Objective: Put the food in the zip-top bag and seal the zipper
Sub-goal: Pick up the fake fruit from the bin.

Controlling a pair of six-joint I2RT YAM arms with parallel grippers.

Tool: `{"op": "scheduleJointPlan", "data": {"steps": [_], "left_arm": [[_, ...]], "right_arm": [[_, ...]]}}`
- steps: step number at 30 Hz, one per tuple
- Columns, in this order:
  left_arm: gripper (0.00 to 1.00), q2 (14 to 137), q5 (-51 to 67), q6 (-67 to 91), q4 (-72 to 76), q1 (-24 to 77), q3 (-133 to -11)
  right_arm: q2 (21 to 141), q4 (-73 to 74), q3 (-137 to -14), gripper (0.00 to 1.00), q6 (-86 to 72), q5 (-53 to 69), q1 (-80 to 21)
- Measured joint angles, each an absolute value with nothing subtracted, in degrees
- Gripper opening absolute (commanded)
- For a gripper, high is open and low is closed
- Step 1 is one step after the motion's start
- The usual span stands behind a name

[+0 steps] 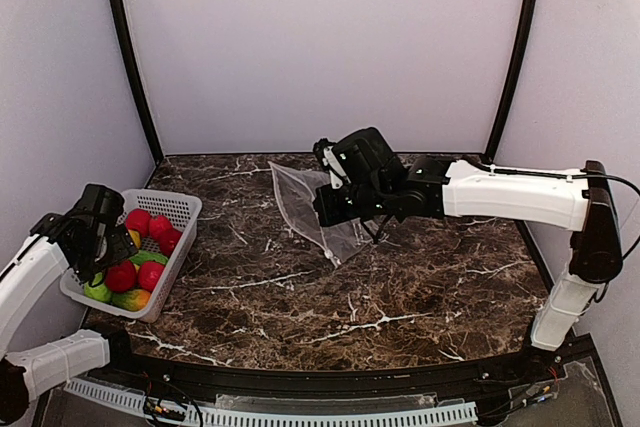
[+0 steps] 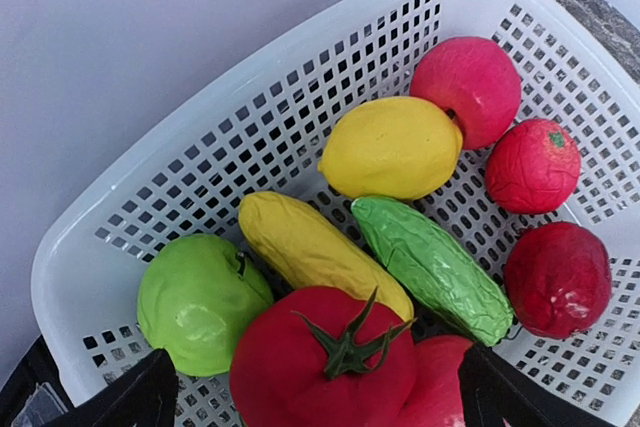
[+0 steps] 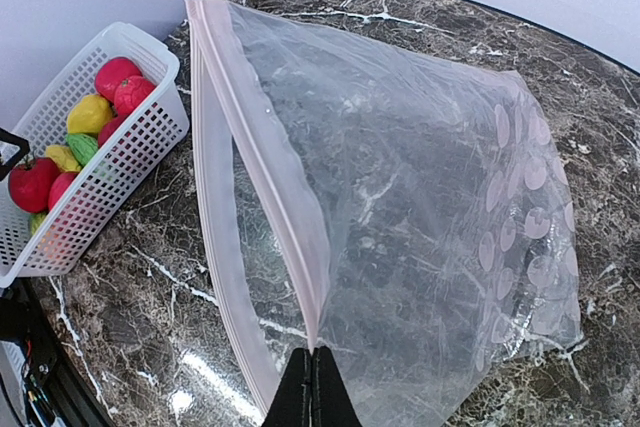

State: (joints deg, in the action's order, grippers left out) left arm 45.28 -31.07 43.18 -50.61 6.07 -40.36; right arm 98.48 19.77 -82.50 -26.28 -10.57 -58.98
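Landmark: a white mesh plastic basket [image 1: 172,277] sits at the left edge of a dark marble tabletop [image 1: 400,297].
Food: glossy toy fruits and vegetables [image 2: 390,147] in red, yellow and green all lie inside the basket; none is in the bag.
Left gripper [image 2: 322,397]: hangs directly over the basket's contents, fingers spread wide and gripping nothing, apparently poised to pick the red tomato beneath.
Bag: a large clear zip-top bag printed with white dots [image 3: 400,227], right of the basket and well apart from it.
Zipper: pale pink strip [image 3: 264,157] on the bag edge facing the basket, unsealed.
Right gripper [image 3: 312,377]: fingers pinched together on the upper pink lip, lifting it so the mouth gapes towards the basket, probably to receive food.
Progress: loading seems not yet begun.
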Motion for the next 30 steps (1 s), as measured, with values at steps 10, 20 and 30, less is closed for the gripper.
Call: {"op": "scheduleJointPlan", "data": {"steps": [10, 20, 30], "left_arm": [[0.96, 47.4, -30.7, 45.5, -46.7, 5.0, -34.6], [0.9, 50.7, -29.3, 45.3, -42.0, 5.0, -31.8], [0.72, 51.4, -28.5, 45.1, -39.7, 4.9, -30.6]], "right_arm": [[98.5, 19.8, -82.7, 0.0, -26.3, -10.5, -59.0], [99.3, 19.8, -83.2, 0.0, -26.3, -10.5, -59.0], [99.4, 19.8, -83.2, 0.0, -26.3, -10.5, -59.0]]}}
